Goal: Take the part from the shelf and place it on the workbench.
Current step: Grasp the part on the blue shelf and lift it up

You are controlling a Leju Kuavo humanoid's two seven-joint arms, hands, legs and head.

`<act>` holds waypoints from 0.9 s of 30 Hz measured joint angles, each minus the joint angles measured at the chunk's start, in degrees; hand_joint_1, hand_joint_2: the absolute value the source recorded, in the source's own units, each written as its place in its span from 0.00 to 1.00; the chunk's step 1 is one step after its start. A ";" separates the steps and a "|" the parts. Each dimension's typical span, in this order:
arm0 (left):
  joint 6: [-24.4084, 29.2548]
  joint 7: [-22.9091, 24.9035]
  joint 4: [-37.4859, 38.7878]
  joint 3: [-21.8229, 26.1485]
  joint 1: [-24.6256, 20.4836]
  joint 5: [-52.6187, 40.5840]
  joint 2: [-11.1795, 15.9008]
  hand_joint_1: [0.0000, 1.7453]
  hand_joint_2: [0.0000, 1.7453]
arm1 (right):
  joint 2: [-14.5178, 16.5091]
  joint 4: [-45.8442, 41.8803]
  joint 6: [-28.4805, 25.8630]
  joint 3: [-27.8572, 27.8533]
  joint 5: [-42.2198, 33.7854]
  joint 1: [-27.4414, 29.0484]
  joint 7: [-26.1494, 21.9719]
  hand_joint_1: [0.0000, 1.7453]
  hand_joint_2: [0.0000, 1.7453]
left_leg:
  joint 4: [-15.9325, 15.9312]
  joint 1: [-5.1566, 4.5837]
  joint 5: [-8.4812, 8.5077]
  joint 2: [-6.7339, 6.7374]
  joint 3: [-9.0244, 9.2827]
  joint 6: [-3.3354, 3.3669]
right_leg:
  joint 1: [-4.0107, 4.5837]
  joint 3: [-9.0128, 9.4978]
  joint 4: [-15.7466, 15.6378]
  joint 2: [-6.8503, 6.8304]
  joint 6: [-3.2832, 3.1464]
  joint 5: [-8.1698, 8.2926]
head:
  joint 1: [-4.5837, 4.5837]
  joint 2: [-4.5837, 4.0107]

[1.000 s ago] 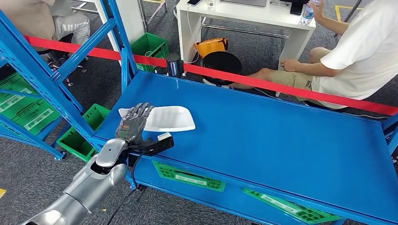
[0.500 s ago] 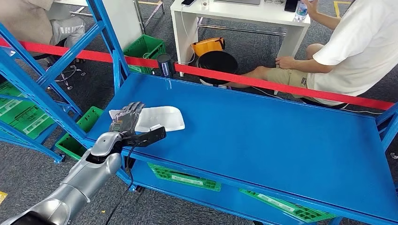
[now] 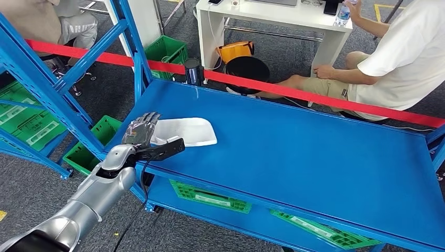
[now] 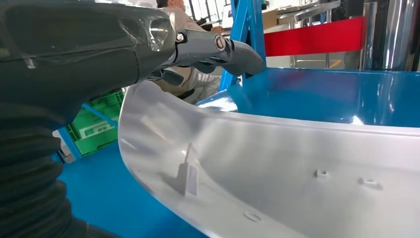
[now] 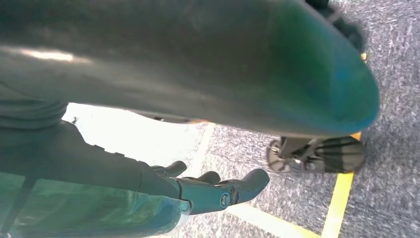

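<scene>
Silver arm segments rise from the lower left of the head view, and at their end we see the left robot hand (image 3: 140, 137) lying over the near-left end of the white moulded plastic part (image 3: 186, 131). Its dark fingers (image 3: 142, 126) are spread flat across the top of the part and its thumb (image 3: 167, 149) sticks out sideways along the near rim; whether the robot hand actually clamps the part or merely rests on it we cannot tell. In the left wrist view the curved inner wall of the part (image 4: 277, 173), with small clips and ribs, sits right against the hand's cover, with grey fingers (image 4: 218, 49) reaching out above its edge.

The part lies on the glossy blue metal table (image 3: 315, 157), close to its left front corner. Under the tabletop we see green plastic crates (image 3: 210, 197) on a lower level. The right robot hand (image 5: 213, 191) hangs over grey carpet with a yellow line, its fingers loosely apart and holding nothing.

To the left stands the blue steel shelf frame (image 3: 47, 89) with more green bins. Beyond the table runs a red barrier band (image 3: 294, 92), and behind it a person in a white shirt (image 3: 399, 58) sits beside a white desk (image 3: 273, 21).
</scene>
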 joint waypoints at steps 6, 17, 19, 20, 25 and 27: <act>-0.11 -0.54 0.78 0.03 -0.31 0.67 -0.02 0.94 1.00 | 0.01 0.00 -0.19 0.00 -0.13 -0.05 0.01 0.00 0.00 | 1.64 0.01 -1.23 -0.07 -0.92 -1.39 | -0.10 2.50 -5.16 0.08 -1.72 1.81 | -0.14 0.00; 0.16 -0.80 2.00 0.06 -1.80 2.11 0.00 0.98 1.00 | 0.33 0.00 -0.59 0.00 -0.91 -0.18 -0.18 0.00 0.00 | 2.21 0.06 -0.68 -0.03 -0.98 -0.94 | 0.38 2.78 -5.26 0.27 -2.37 1.79 | -0.14 0.00; 0.16 -0.79 1.95 0.07 -2.16 2.24 -0.03 0.98 1.00 | 0.48 0.00 -0.59 0.00 -0.94 -0.14 -0.25 0.00 0.00 | 1.14 -0.32 -0.81 -0.01 -0.41 -0.54 | 0.41 2.64 -5.41 0.26 -2.06 1.96 | -0.15 0.00; 0.11 -0.75 1.81 0.07 -2.20 2.31 -0.04 0.98 1.00 | 0.51 0.00 -0.60 0.00 -0.94 -0.08 -0.29 0.00 0.00 | 0.72 -0.19 -0.61 0.05 -0.23 -0.30 | 0.36 2.50 -5.38 0.23 -1.81 1.94 | -0.14 0.00; -0.11 -0.48 1.37 0.07 -2.36 2.48 -0.36 1.00 1.00 | 0.40 0.00 -0.61 0.00 -0.94 0.09 -0.40 0.00 0.00 | -0.70 0.07 0.36 0.25 0.34 0.76 | 0.40 -3.00 6.38 0.12 -2.12 -3.44 | -0.02 0.00; -0.15 -0.44 1.37 0.06 -2.16 2.49 -0.40 1.00 1.00 | 0.34 0.00 -0.61 0.00 -0.94 0.24 -0.42 0.00 0.00 | -0.62 0.04 0.36 0.21 0.26 0.75 | 0.28 -4.83 10.53 0.11 -1.68 -4.51 | -0.03 0.00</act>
